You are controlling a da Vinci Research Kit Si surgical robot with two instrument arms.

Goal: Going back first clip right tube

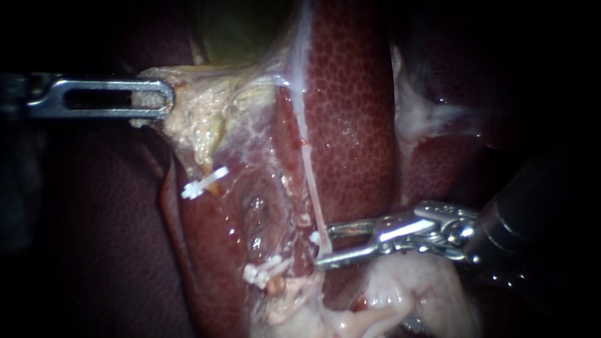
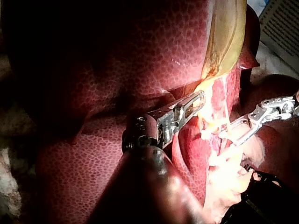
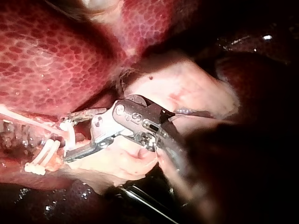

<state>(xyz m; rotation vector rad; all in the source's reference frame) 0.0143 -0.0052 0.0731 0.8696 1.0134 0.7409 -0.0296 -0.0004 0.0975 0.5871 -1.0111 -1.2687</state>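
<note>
Surgical lab: exposed liver [image 1: 357, 94], white clips [image 1: 203, 183]

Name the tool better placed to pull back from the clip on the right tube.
Right tool: its open jaws sit right at the clip on the tube. The left tool is busy gripping tissue elsewhere.

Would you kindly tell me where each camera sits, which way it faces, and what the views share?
Endoscope view: close over the tissue, facing the mottled dark red liver; left instrument enters from left, right instrument from right.
Left wrist view: on the left arm, looking along its shaft to jaws shut on pale yellowish tissue.
Right wrist view: on the right arm, looking along its shaft to open jaws astride the thin pale tube.
Shared: all three show the right instrument.
</note>
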